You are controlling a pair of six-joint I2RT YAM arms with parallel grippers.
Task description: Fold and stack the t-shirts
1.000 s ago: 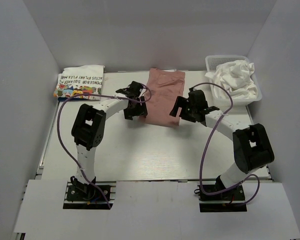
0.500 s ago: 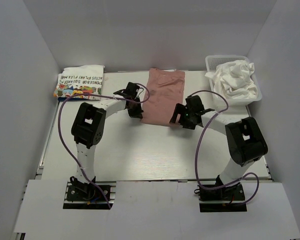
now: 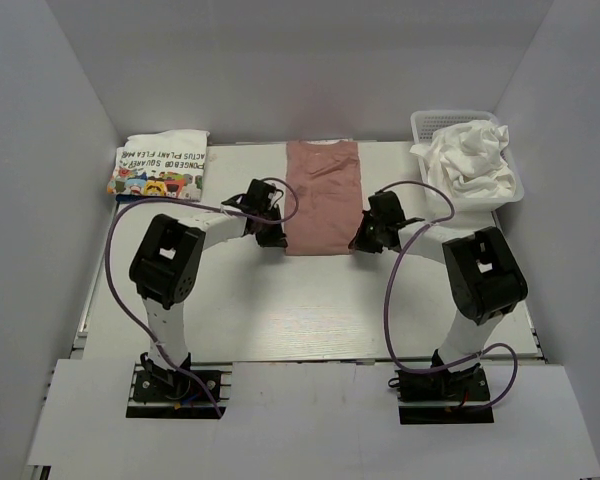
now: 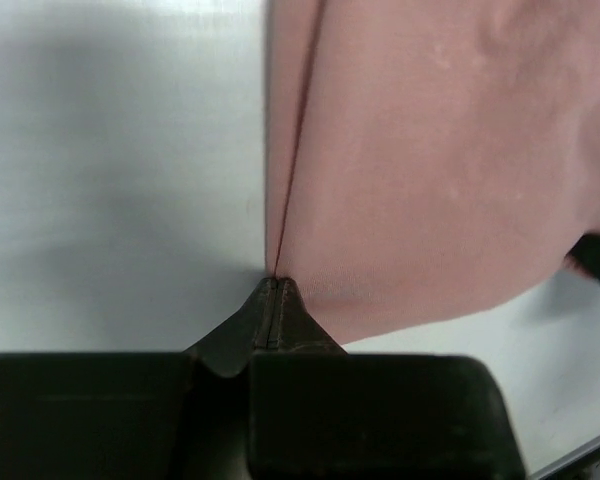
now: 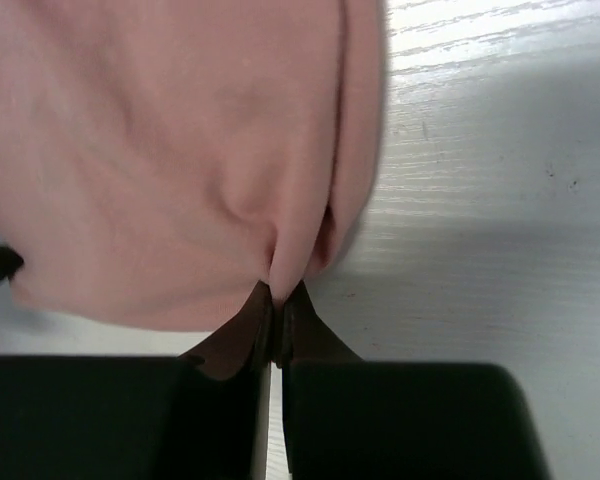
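Note:
A dusty pink t-shirt (image 3: 322,195) lies folded into a long strip at the table's middle back. My left gripper (image 3: 276,240) is shut on its near left corner; in the left wrist view the fingertips (image 4: 272,292) pinch the pink cloth (image 4: 430,170) at its folded edge. At the near right corner my right gripper (image 3: 360,243) is shut too, and its tips (image 5: 277,295) squeeze a pucker of the pink fabric (image 5: 160,150). A folded white t-shirt with colourful cartoons and black lettering (image 3: 160,166) rests at the back left. Crumpled white t-shirts (image 3: 470,155) fill the basket.
A white plastic mesh basket (image 3: 516,190) stands at the back right corner. Grey walls close in the table on three sides. Purple cables loop off both arms above the white table (image 3: 280,310).
Both grippers have closed on the pink shirt's near corners. The shirt has been pulled straight and now lies squarer to the table; the right arm has come down to it.

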